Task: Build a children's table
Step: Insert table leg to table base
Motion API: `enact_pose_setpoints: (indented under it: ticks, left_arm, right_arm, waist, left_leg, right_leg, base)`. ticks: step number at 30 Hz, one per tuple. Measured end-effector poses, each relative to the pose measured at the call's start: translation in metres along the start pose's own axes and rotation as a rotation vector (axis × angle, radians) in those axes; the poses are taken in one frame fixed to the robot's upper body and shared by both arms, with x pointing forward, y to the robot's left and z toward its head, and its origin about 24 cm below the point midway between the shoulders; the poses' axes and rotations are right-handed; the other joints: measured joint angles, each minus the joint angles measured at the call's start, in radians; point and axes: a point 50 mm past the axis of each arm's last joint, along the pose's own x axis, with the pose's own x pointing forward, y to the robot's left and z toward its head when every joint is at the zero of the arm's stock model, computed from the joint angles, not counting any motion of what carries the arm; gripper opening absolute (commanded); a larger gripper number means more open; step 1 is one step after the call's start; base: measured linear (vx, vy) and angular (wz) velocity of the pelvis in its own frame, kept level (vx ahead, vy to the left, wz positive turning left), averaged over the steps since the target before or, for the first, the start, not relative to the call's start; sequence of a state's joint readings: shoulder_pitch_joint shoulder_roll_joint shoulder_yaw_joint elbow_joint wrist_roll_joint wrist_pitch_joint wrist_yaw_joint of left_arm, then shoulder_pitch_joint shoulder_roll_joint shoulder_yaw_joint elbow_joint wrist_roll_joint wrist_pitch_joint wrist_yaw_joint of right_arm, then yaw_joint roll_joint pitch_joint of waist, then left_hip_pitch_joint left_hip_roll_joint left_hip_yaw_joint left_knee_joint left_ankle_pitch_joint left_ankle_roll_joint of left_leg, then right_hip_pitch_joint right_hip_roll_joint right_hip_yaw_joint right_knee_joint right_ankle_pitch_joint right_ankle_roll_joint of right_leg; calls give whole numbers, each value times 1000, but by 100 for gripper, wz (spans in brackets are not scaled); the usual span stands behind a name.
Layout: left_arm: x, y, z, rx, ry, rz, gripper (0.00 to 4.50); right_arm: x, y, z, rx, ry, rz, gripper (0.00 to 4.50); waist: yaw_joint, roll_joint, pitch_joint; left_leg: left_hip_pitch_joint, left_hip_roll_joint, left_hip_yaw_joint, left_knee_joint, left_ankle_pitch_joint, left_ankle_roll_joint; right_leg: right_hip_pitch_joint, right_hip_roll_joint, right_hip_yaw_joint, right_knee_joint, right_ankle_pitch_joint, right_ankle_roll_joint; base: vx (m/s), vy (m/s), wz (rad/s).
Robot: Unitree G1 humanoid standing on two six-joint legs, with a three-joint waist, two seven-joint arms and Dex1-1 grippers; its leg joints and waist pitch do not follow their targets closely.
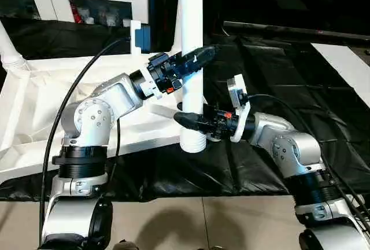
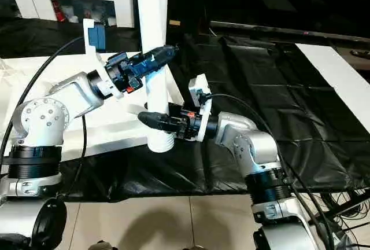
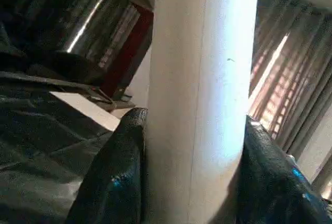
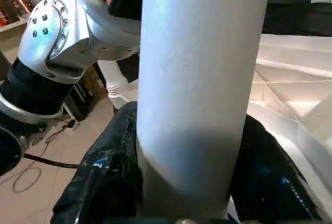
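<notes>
A: Where is the leg?

B: The white leg (image 1: 192, 59) stands upright at the near edge of the upturned table top (image 1: 34, 111), its ribbed end well above the black cloth (image 1: 277, 88).

A: And the grippers?

B: The left gripper (image 1: 193, 60) is clamped on the leg higher up. The right gripper (image 1: 193, 121) is clamped on it lower down, near the ribbed end. A second leg (image 1: 10, 50) stands in the far-left corner.
</notes>
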State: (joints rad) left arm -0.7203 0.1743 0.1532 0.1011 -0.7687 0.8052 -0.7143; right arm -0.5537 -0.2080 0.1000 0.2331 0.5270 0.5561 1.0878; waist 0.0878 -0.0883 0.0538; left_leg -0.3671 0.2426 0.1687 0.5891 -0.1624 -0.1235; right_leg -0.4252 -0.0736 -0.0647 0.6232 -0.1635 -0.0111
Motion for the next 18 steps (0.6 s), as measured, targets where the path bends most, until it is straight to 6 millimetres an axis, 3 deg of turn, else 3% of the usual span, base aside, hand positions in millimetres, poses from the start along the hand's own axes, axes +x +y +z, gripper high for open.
enact_pose_setpoints:
  ticks: [8, 9, 10, 18]
  left_arm:
    - [5, 0, -2, 10, 1, 42, 186]
    - [6, -1, -3, 8, 1, 43, 185]
    - [6, -1, -3, 8, -4, 47, 185]
    - [7, -1, -5, -29, -15, 34, 183]
  right_arm:
    - [-2, -1, 0, 5, 11, -16, 189]
    - [-3, 0, 1, 6, 15, -17, 245]
    - [-3, 0, 2, 5, 18, -23, 259]
    - [-8, 6, 6, 58, 62, 44, 313]
  waist:
    - [0, 0, 0]
    - [0, 0, 0]
    - [0, 0, 0]
    - [1, 0, 0]
  left_leg:
    - [0, 0, 0, 0, 0, 0]
    - [0, 0, 0, 0, 0, 0]
    - [0, 0, 0, 0, 0, 0]
    - [0, 0, 0, 1, 0, 0]
  right_leg:
    - [0, 0, 0, 0, 0, 0]
    - [0, 0, 0, 0, 0, 0]
    - [0, 0, 0, 0, 0, 0]
    - [0, 0, 0, 0, 0, 0]
  base:
    - [0, 0, 0]
    - [0, 0, 0]
    - [0, 0, 0]
    - [0, 0, 0]
